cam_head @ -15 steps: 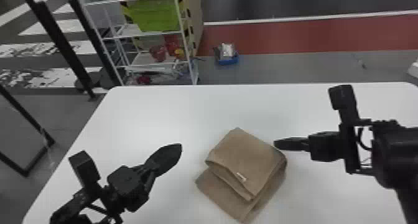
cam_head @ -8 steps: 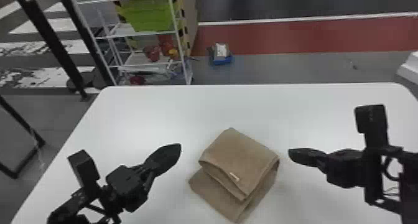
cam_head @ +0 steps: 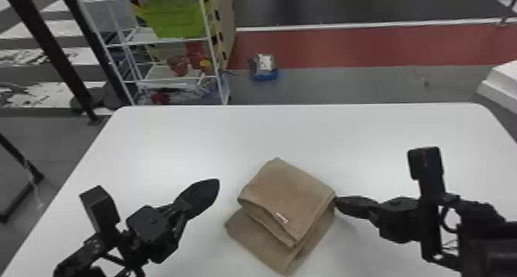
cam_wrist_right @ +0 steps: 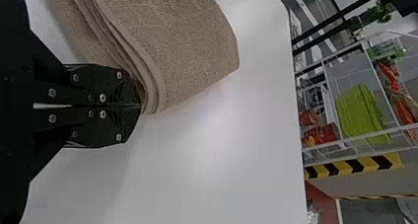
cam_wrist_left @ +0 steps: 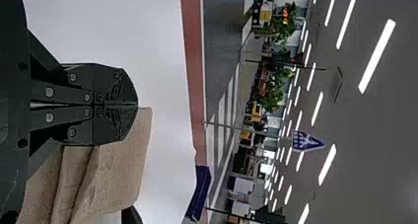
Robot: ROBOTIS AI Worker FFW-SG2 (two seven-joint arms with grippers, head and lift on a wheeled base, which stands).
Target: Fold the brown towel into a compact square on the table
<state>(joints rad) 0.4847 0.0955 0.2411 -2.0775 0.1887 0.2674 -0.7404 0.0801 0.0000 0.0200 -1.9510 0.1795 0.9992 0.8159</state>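
The brown towel (cam_head: 286, 199) lies folded in layers on the white table, a small pale tag on its upper flap and a lower layer jutting out toward the near side. Left of it is my left gripper (cam_head: 218, 182), apart from the cloth; in the left wrist view the left gripper (cam_wrist_left: 137, 104) has its fingers pressed together. My right gripper (cam_head: 337, 203) is at the towel's right corner. In the right wrist view, the shut right gripper (cam_wrist_right: 140, 105) has its tips against the towel's layered edge (cam_wrist_right: 155, 93), with no cloth visibly between them.
The white table (cam_head: 184, 137) extends around the towel. Beyond its far left edge stands a shelf rack with a green bin (cam_head: 173, 18). A blue item (cam_head: 265, 74) lies on the floor behind the table.
My right gripper first drew back to the right from the towel, then came back to its right corner. The left gripper stays in place, and the head view has shifted slightly.
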